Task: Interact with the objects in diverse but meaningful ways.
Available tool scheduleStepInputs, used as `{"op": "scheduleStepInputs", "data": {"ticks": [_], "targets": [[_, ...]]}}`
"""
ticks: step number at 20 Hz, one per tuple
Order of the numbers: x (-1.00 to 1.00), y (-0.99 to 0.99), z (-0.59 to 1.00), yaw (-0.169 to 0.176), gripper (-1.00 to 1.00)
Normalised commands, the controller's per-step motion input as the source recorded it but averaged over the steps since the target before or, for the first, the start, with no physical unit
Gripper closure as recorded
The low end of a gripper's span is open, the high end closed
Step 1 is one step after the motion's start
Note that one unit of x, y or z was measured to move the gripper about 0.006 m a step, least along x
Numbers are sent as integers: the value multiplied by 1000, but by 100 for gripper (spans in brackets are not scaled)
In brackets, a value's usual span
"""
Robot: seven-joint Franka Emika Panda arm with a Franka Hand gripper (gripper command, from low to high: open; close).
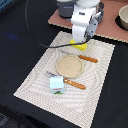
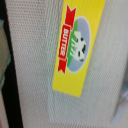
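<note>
Butter-labelled and bright yellow, a flat rectangular box [image 2: 77,47] fills part of the wrist view, lying on a pale woven placemat [image 2: 30,75]. Its face carries a red ribbon with the word BUTTER and a cartoon cow on a blue oval. At one corner of that picture a blurred pale shape may be part of a fingertip, but it is too soft to tell.

From the exterior view, the white robot arm [image 1: 82,17] reaches down over the far edge of the placemat [image 1: 30,82], and its gripper [image 1: 80,41] sits directly above the yellow box [image 1: 81,46], of which only a yellow edge shows beneath it. Whether the fingers are spread or closed, and whether they touch the box, cannot be told from either picture; the arm's own body hides them.

Nearer the middle of the mat lies a round tan plate [image 1: 67,65], with nothing visible on it. Just beyond it, toward the exterior view's right, lies a utensil with an orange-brown handle [image 1: 88,58]. On the plate's near side a second utensil with an orange-brown handle [image 1: 74,83] lies at a slant. Just beside that one, toward the exterior view's left, stands a pale blue carton [image 1: 56,84], upright.

Off the mat, a brownish board [image 1: 112,27] bears a pale bowl [image 1: 123,17] at the exterior view's right edge; its contents cannot be seen.
</note>
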Motion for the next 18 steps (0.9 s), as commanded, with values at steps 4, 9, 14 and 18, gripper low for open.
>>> {"op": "scheduleStepInputs", "data": {"ticks": [4,9,14,18], "targets": [[-15,188,1000,-25,-100],[14,83,500,-1,-100],[0,0,0,0,-100],[0,0,0,0,-100]]}}
